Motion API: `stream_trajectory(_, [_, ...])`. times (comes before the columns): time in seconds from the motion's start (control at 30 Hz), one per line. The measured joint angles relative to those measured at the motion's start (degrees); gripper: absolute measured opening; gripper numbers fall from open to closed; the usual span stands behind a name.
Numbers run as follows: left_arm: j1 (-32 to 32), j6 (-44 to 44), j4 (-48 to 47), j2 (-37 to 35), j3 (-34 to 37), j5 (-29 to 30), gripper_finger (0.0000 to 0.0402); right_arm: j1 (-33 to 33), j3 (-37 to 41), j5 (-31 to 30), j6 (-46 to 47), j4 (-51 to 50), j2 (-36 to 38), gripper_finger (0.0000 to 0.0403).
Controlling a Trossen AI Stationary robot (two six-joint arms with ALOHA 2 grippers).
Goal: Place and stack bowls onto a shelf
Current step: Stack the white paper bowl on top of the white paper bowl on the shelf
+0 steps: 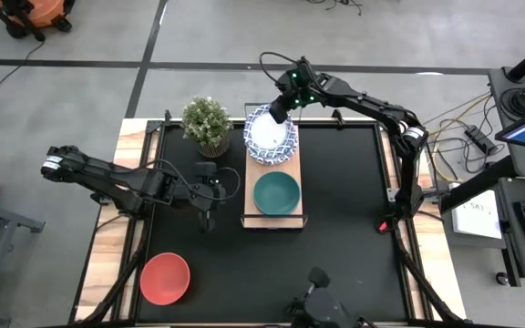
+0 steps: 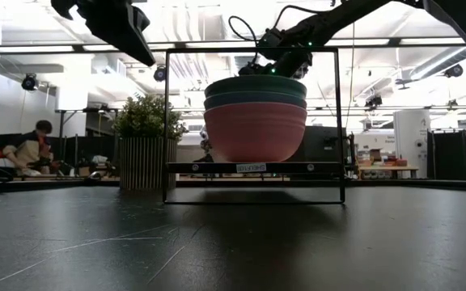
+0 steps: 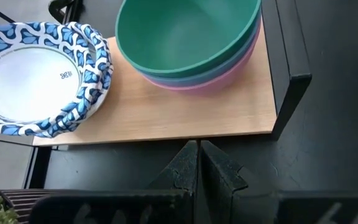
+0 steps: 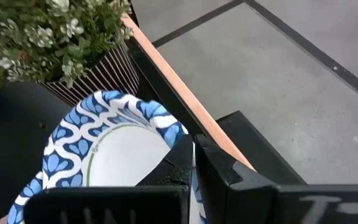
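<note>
The shelf (image 1: 249,196) stands mid-table. On its near end a green bowl (image 1: 276,193) sits nested in a blue one (image 2: 255,99) and a pink one (image 2: 256,129). White bowls with blue-patterned rims (image 1: 272,138) are stacked on its far end. A red bowl (image 1: 165,278) rests on the mat at the near left. My right gripper (image 4: 194,155) is at the far rim of the patterned bowls, shut on the top one. My left gripper (image 3: 199,155) hangs shut and empty above the mat, left of the shelf. My right gripper pinches the top patterned bowl's rim (image 4: 166,127) on its far side, one finger over the white inside and one outside. The fingers slant down from the table's far side. The bowl sits mouth up on the stack; whether it is lifted off it I cannot tell.
A potted green plant (image 1: 206,123) stands just left of the shelf's far end, close to the patterned bowls. The shelf's thin black wire frame (image 2: 336,121) rises around the bowls. The black mat (image 1: 354,237) lies bare to the shelf's right.
</note>
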State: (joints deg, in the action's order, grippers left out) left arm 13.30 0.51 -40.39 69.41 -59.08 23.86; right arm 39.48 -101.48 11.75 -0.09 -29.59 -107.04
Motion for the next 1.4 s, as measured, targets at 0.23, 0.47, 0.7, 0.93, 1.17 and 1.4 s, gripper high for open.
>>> stream_trajectory(0.23, [0.00,-0.11,1.11,0.00,1.57,0.00,0.0000,-0.51,0.07,0.04,-0.08,-3.06,-0.73,0.0008])
stream_trajectory(0.47, [0.00,-0.17,1.32,0.00,1.85,0.00,0.0000,-0.48,0.08,0.00,-0.13,-2.43,0.63,0.0008])
stream_trajectory(0.7, [0.00,-0.17,1.40,0.00,1.89,0.00,0.0000,-1.76,0.08,0.13,-2.53,0.88,0.40,0.0008])
stream_trajectory(0.93, [0.00,0.09,1.56,0.00,1.89,0.02,0.0000,-4.12,0.08,0.20,-4.13,8.62,-0.53,0.0008])
stream_trajectory(1.17, [0.00,0.22,1.56,0.00,1.91,0.02,0.0000,-4.61,0.03,-0.20,-3.96,8.90,-3.84,0.0008])
stream_trajectory(1.4, [0.00,0.22,1.52,0.00,1.91,0.02,0.0000,-4.61,-0.01,-1.62,-3.89,7.55,-6.32,0.0008])
